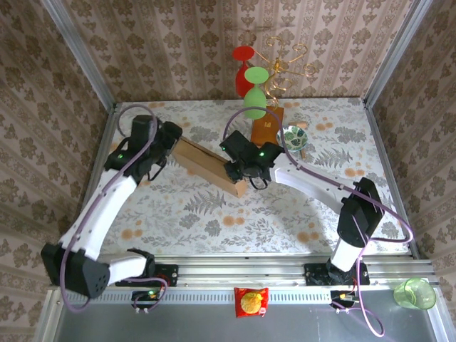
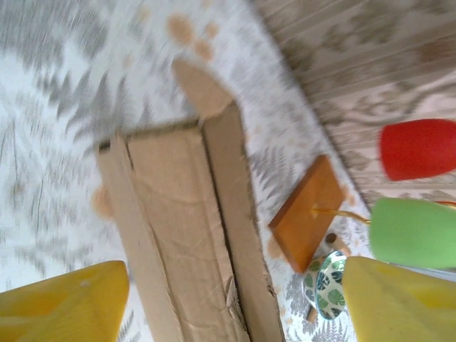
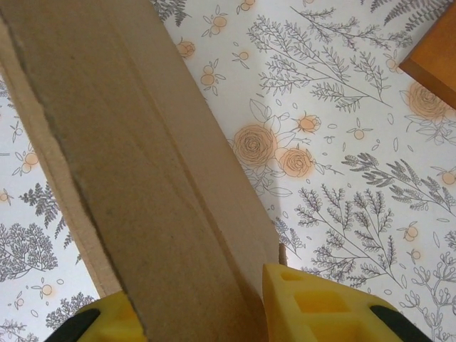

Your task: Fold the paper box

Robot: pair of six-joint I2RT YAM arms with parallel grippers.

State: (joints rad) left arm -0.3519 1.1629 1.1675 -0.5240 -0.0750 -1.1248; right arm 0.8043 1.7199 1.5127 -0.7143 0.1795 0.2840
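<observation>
Right fingers (image 3: 313,306) astride paper box (image 3: 142,157) (close-up)

Lab robot cell, home-style dressing: alu frame posts (image 1: 80,53), wallpaper-print wall panels (image 1: 178,43), floral table cover (image 1: 214,217), alu base rail (image 1: 242,268).

Floral-patterned surface (image 1: 214,221) carries paper box (image 1: 206,165) at centre, lying diagonal; orange-brown square base (image 1: 266,131) near far edge, patterned bowl (image 1: 294,137) just beside it.

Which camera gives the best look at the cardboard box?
The top external view: the paper box shows its full length, a long folded strip. The left wrist view shows one blurred end; the right wrist view, one wall close up.
</observation>
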